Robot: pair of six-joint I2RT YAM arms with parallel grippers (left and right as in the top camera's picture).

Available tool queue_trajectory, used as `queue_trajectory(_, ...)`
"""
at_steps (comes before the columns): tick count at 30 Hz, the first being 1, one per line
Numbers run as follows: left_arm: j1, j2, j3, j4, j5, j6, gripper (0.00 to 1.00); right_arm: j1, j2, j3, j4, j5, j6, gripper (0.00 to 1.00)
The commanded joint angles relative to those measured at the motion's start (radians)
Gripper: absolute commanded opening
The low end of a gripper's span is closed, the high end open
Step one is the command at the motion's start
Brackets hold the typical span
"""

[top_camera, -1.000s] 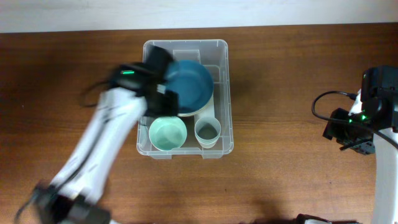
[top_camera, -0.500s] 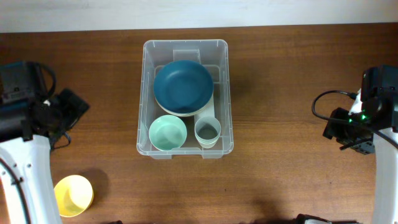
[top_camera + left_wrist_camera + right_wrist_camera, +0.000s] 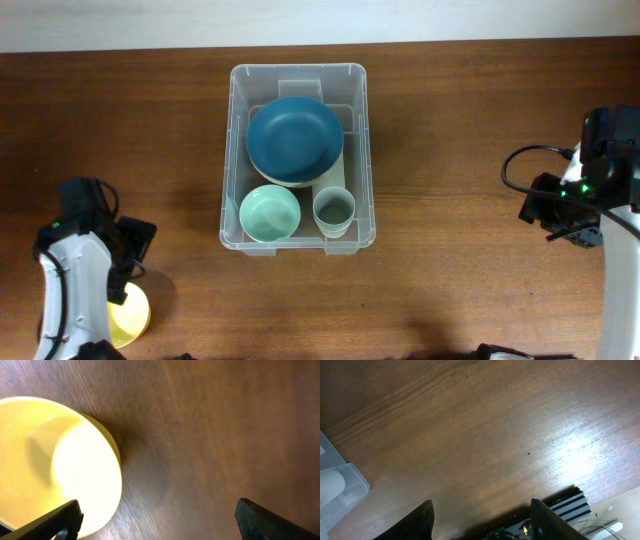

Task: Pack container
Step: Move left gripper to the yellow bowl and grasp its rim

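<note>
Wooden table (image 3: 480,130), container (image 3: 298,72) lengthwise near-to-far

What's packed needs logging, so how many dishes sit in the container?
4: a blue plate at the far end of the container, a pale dish under it, a mint bowl at the near left, a cup at the near right. More may hide under the plate.

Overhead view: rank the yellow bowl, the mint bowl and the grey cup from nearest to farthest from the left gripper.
1. yellow bowl, on the table at far left, outside the container.
2. mint bowl, in the container's lower-left corner.
3. grey cup, just right of the mint bowl.
</note>
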Motion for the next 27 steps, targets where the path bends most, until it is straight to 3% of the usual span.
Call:
queue_trajectory(1, 0.019, -0.001, -0.071, 0.045, -0.023, -0.019, 1.00, -0.001, -0.014, 0.002, -0.001, -0.002, 0.000, 0.57)
queue_trajectory(19, 0.047, 0.077, -0.177, 0.146, -0.072, 0.004, 0.98, -0.001, -0.014, 0.002, -0.001, -0.002, -0.001, 0.57)
queue_trajectory(23, 0.047, 0.110, -0.177, 0.157, -0.071, 0.003, 0.89, -0.001, -0.014, 0.002, -0.001, -0.001, -0.003, 0.58)
queue_trajectory(27, 0.047, 0.117, -0.177, 0.156, -0.071, 0.003, 0.72, -0.001, -0.014, 0.002, -0.001, -0.002, -0.009, 0.57)
